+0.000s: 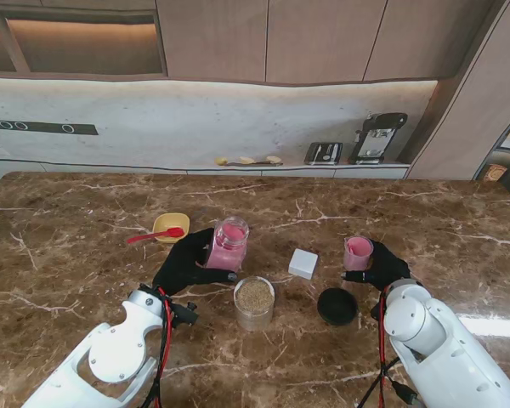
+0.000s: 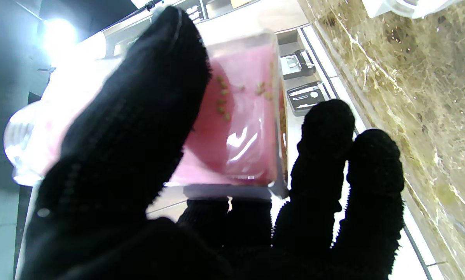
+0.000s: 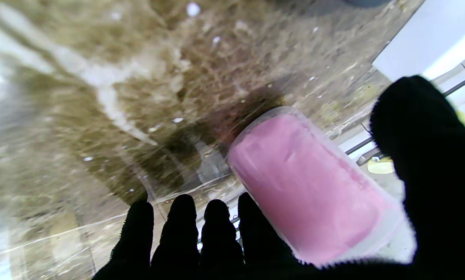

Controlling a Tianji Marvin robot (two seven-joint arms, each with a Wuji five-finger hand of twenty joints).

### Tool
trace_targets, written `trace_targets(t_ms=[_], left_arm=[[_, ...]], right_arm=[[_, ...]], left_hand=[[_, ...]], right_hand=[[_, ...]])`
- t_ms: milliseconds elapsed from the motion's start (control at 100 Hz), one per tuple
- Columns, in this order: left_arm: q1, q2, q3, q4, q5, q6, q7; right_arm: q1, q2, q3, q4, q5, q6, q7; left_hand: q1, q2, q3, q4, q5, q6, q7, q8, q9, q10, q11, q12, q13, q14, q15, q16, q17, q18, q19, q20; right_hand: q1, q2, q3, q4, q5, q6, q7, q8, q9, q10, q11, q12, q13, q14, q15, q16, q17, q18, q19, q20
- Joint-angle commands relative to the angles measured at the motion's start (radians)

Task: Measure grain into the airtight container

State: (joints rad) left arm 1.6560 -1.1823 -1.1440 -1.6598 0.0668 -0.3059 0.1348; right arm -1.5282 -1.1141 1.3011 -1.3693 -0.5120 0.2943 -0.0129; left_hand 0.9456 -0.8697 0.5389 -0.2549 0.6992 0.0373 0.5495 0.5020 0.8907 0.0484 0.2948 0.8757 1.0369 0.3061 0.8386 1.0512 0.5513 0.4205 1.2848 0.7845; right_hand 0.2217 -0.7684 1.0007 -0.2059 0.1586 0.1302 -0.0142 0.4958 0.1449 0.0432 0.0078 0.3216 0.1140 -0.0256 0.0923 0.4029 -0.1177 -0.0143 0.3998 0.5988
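Grain (image 1: 254,295) filled the clear container (image 1: 254,313) between our arms. Our left hand (image 1: 187,265) clamped the tilted pink cup (image 1: 228,246); our right hand (image 1: 378,270) was open beside another (image 1: 357,252). We judged a slow, centred tilt safest.

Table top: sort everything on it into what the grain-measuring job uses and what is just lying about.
Belongs to the job:
- pink jar, held by the left hand, a few grains inside
- pink cup at the right hand
- clear container of grain
- black lid

Probably lying about:
- yellow bowl with red spoon
- white block
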Motion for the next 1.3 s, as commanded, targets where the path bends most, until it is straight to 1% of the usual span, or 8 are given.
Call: trace_targets(t_ms=[0, 200, 400, 510, 800, 1040, 1140, 1290], left_arm=[[0.006, -0.003, 0.003, 0.004, 0.004, 0.004, 0.003], [0.011, 0.000, -0.003, -0.008, 0.006, 0.007, -0.004], [0.010, 0.001, -0.008, -0.015, 0.005, 0.016, -0.009], [0.011, 0.000, -0.007, -0.017, 0.005, 0.024, -0.009], [0.008, 0.002, -0.002, -0.016, 0.005, 0.041, -0.017], [0.006, 0.004, 0.000, -0.027, 0.011, 0.054, -0.025], [0.005, 0.005, -0.001, -0.027, 0.014, 0.060, -0.029], [0.006, 0.007, -0.004, -0.029, 0.020, 0.071, -0.032]], right_arm=[[0.017, -0.016, -0.013, 0.031, 0.021, 0.001, -0.003], [0.071, -0.046, -0.042, 0.113, 0.101, -0.026, -0.081], [0.101, -0.051, -0.043, 0.170, 0.144, -0.057, -0.073], [0.102, -0.046, -0.027, 0.187, 0.154, -0.095, -0.051], [0.106, -0.027, 0.030, 0.239, 0.184, -0.196, 0.034], [0.155, -0.006, 0.067, 0.333, 0.253, -0.298, 0.169], [0.186, -0.004, 0.073, 0.382, 0.299, -0.316, 0.227], [0.234, 0.007, 0.065, 0.454, 0.352, -0.328, 0.334]], left_hand=[[0.170, 0.442, 0.370, 0.053, 0.384, -0.185, 0.584, 0.086, 0.176, -0.074, 0.338, 0.083, 0.025, -0.037, 0.043, 0.016, 0.005, 0.007, 0.052, 0.027], [0.169, 0.442, 0.370, 0.053, 0.385, -0.186, 0.585, 0.087, 0.176, -0.075, 0.337, 0.083, 0.026, -0.038, 0.043, 0.015, 0.007, 0.006, 0.052, 0.027], [0.169, 0.442, 0.370, 0.053, 0.384, -0.186, 0.585, 0.087, 0.173, -0.076, 0.335, 0.083, 0.025, -0.037, 0.043, 0.015, 0.006, 0.007, 0.051, 0.027], [0.170, 0.442, 0.369, 0.052, 0.384, -0.188, 0.585, 0.087, 0.174, -0.076, 0.334, 0.081, 0.024, -0.038, 0.041, 0.014, 0.003, 0.004, 0.049, 0.026], [0.171, 0.442, 0.369, 0.053, 0.385, -0.184, 0.585, 0.086, 0.175, -0.072, 0.337, 0.082, 0.024, -0.037, 0.041, 0.013, 0.002, 0.009, 0.049, 0.027], [0.171, 0.443, 0.368, 0.054, 0.384, -0.185, 0.584, 0.086, 0.175, -0.072, 0.338, 0.084, 0.021, -0.036, 0.040, 0.014, 0.000, 0.007, 0.049, 0.027], [0.171, 0.443, 0.368, 0.054, 0.383, -0.185, 0.584, 0.086, 0.174, -0.073, 0.337, 0.084, 0.020, -0.035, 0.040, 0.014, 0.000, 0.007, 0.049, 0.027], [0.171, 0.443, 0.367, 0.053, 0.382, -0.185, 0.584, 0.087, 0.174, -0.074, 0.336, 0.085, 0.021, -0.036, 0.041, 0.014, 0.000, 0.007, 0.049, 0.028]], right_hand=[[-0.049, -0.048, 0.043, 0.009, -0.017, -0.017, -0.021, -0.029, -0.015, -0.007, -0.019, -0.037, -0.031, -0.038, -0.024, -0.004, 0.029, -0.022, 0.022, 0.029], [0.000, -0.185, 0.142, -0.010, -0.021, -0.084, 0.005, 0.002, -0.014, -0.013, -0.004, -0.007, -0.023, -0.038, -0.001, 0.002, 0.039, -0.030, 0.024, 0.034], [0.053, -0.261, 0.185, -0.019, -0.051, -0.199, 0.088, 0.237, -0.018, -0.027, 0.020, 0.091, -0.020, -0.037, 0.021, -0.006, 0.042, -0.027, 0.021, 0.041], [0.072, -0.283, 0.191, -0.018, -0.057, -0.192, 0.091, 0.253, -0.012, -0.034, 0.028, 0.102, -0.017, -0.038, 0.024, -0.007, 0.042, -0.021, 0.021, 0.042], [0.129, -0.287, 0.174, -0.007, -0.003, -0.144, -0.034, -0.252, -0.015, -0.024, 0.003, 0.063, -0.029, -0.034, -0.013, -0.026, 0.028, -0.016, 0.011, 0.051], [0.223, -0.272, 0.133, 0.004, -0.003, -0.213, -0.016, -0.261, -0.015, -0.017, -0.012, 0.019, -0.037, -0.031, -0.051, -0.033, 0.028, -0.019, -0.004, 0.050], [0.271, -0.255, 0.100, 0.016, -0.009, -0.277, 0.007, -0.181, -0.015, -0.021, -0.012, -0.003, -0.039, -0.033, -0.062, -0.034, 0.031, -0.019, -0.004, 0.055], [0.307, -0.222, 0.050, 0.025, -0.039, -0.362, 0.074, 0.111, -0.013, -0.031, -0.010, -0.015, -0.038, -0.036, -0.074, -0.062, 0.028, -0.023, -0.008, 0.062]])
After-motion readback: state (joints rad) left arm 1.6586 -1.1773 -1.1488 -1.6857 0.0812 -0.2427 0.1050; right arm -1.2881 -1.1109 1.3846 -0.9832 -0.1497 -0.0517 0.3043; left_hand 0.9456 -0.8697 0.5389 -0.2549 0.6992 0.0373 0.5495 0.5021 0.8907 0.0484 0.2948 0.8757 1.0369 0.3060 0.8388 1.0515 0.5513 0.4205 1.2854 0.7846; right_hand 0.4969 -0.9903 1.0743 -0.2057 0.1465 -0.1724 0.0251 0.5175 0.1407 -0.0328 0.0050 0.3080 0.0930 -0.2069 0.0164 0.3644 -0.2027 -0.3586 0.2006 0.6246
